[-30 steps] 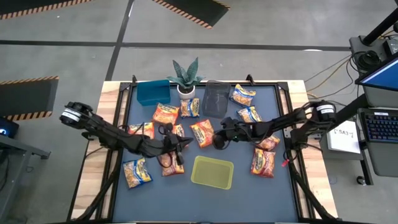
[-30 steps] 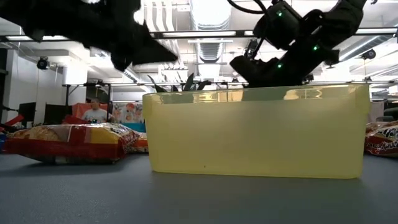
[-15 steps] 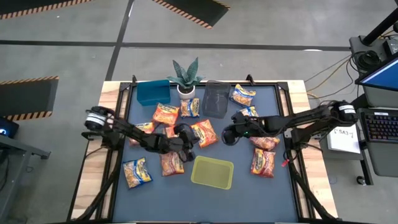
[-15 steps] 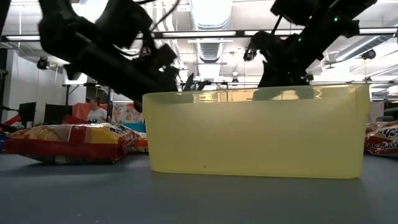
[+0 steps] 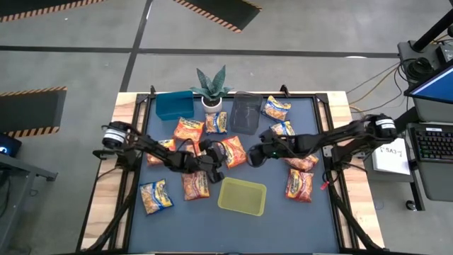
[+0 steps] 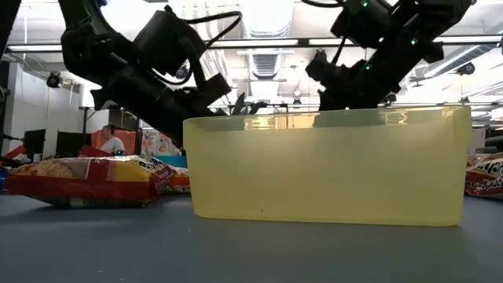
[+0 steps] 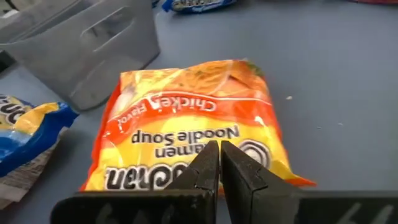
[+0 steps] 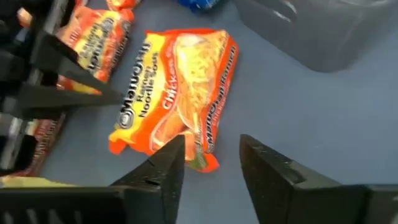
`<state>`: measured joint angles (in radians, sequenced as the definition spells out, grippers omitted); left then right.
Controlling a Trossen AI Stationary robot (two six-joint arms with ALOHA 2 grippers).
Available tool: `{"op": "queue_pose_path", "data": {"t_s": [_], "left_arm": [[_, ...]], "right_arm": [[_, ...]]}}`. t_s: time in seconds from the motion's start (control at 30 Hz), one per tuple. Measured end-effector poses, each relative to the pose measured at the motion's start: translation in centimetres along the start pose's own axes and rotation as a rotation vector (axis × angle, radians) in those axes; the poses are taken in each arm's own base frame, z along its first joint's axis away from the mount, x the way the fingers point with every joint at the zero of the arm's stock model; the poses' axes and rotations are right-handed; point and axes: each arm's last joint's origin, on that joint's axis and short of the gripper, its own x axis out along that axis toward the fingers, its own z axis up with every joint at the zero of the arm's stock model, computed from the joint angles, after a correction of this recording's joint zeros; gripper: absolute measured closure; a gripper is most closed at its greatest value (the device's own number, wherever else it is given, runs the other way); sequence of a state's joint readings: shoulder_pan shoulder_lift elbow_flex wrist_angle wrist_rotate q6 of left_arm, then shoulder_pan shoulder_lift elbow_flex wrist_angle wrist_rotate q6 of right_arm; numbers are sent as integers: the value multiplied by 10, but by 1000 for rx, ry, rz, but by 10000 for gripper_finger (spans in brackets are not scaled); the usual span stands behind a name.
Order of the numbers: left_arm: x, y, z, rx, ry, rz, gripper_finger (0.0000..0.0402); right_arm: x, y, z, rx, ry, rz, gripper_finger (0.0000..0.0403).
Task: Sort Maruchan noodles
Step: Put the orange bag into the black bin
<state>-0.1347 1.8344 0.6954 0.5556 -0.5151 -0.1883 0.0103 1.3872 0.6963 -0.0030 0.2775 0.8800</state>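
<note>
Our right gripper (image 8: 211, 163) has just parted its fingers, with the orange chicken packet (image 8: 176, 87) lying flat just ahead of them. Our left gripper (image 7: 219, 163) stays pressed together over the same packet's near edge. We judge a pickup is imminent.

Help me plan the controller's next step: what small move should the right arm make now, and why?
Probably lower the right gripper onto the near edge of the orange chicken packet. Its fingers are apart and hover just short of that packet, which lies flat and unheld on the mat. The left gripper, fingers shut, points at the same packet, so it should hold off.
</note>
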Motion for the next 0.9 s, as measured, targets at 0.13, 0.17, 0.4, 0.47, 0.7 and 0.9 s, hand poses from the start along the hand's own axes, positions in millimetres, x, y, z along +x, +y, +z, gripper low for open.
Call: {"op": "queue_pose_path", "data": {"t_s": [0.13,0.17,0.4,0.47,0.7,0.9], "left_arm": [[3,3,-5,-1,18,12,402],[3,3,-6,1,23,13,402],[4,4,-12,-11,45,29,402],[4,5,-13,-13,48,28,402],[2,7,-21,-42,76,28,402],[0,9,-26,-73,76,27,402]], "right_arm": [[18,2,-2,22,6,57,224],[22,2,-2,35,4,69,218],[45,-8,-3,80,58,92,169],[50,-9,-2,91,67,120,151],[63,-13,0,114,65,170,96],[74,-13,-1,105,36,227,73]]}}
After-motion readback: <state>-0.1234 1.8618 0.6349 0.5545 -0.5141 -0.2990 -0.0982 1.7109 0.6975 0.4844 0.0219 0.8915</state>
